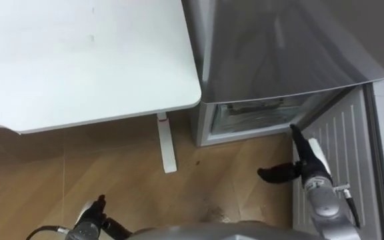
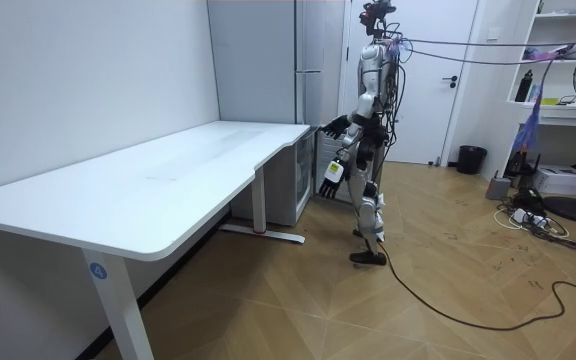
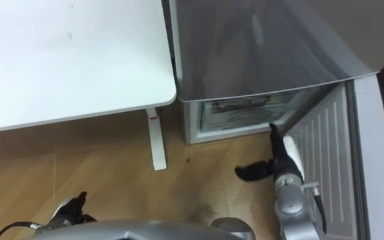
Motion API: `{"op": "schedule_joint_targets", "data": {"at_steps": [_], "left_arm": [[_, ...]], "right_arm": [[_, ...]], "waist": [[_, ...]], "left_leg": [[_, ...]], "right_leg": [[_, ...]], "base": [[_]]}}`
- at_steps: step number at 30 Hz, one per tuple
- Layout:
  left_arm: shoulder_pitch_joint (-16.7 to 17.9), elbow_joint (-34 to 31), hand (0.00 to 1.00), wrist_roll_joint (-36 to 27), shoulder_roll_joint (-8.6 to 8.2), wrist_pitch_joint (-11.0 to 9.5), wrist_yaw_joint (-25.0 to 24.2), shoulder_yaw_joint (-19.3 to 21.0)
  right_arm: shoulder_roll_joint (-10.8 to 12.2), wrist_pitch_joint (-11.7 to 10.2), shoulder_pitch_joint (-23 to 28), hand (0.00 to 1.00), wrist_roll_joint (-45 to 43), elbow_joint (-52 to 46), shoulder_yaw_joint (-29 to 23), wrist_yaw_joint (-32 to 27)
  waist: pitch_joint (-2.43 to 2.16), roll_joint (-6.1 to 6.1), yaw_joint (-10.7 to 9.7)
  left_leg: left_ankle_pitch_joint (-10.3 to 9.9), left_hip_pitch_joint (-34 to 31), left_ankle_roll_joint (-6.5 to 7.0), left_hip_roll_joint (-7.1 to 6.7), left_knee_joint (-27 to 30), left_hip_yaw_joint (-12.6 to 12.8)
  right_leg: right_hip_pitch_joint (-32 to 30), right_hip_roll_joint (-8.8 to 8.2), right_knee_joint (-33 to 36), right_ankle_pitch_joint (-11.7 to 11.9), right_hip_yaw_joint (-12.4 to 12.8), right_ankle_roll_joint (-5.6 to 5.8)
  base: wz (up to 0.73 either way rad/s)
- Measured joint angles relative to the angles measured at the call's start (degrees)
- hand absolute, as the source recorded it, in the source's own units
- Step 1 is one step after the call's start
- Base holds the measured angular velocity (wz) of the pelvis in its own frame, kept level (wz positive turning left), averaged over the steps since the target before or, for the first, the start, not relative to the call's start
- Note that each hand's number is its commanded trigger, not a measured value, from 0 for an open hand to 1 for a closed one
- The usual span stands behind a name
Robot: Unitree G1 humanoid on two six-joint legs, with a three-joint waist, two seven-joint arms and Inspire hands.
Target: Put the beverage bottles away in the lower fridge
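Fingers (image 1: 298, 139) of right hand (image 1: 312, 165) spread beside lower fridge door (image 1: 344, 133).

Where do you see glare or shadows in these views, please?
Left eye view: a pale sheen streaks the grey fridge; the white table is evenly bright. Room view: a soft shadow lies on the floor under the table.

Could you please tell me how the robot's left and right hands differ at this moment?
The right hand is raised beside the open lower door of the fridge, while the left hand hangs low at the robot's side. The right hand's fingers point towards the fridge, the left hand's downwards. Both hands are open and hold nothing.
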Motion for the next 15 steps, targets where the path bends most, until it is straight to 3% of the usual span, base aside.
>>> {"op": "schedule_joint_targets", "data": {"at_steps": [6,9,11,15], "left_arm": [[-0.05,-0.62,0.0,-0.29,0.07,-0.67,-0.34,-0.04],[0.25,-0.68,0.0,-0.46,-0.09,-0.71,-0.36,-0.03],[0.29,-0.65,0.0,-0.44,-0.09,-0.71,-0.54,-0.03],[0.71,-0.69,0.0,-0.39,-0.05,-0.71,-0.97,0.25]], "right_arm": [[-0.05,-0.66,-0.07,0.0,-2.01,-7.57,-0.5,-3.65],[-0.13,-0.31,0.94,0.0,-2.91,-13.47,-1.2,-6.64],[-0.66,-0.46,1.36,0.0,-3.7,-17.6,-2.14,-9.24],[-0.81,-2.12,1.27,0.0,-3.72,-21.86,-4.25,-14.71]], "waist": [[0.09,-0.39,-0.09],[0.32,0.18,-0.14],[0.28,0.79,-0.32],[0.1,0.79,-0.56]], "left_leg": [[0.0,0.6,0.01,-0.02,-0.06,0.27],[0.0,0.34,0.01,-0.01,-0.01,0.42],[0.02,-0.11,0.03,-0.01,0.0,0.66],[0.1,0.26,0.01,0.0,-0.1,0.82]], "right_leg": [[0.64,-0.01,-0.07,0.03,0.03,0.04],[0.5,0.01,-0.06,0.03,0.07,0.06],[-0.27,0.01,0.12,0.07,0.36,0.05],[-0.14,0.12,0.15,0.09,0.72,0.06]], "base": [[0.0],[0.0],[-0.06],[-0.04]]}}
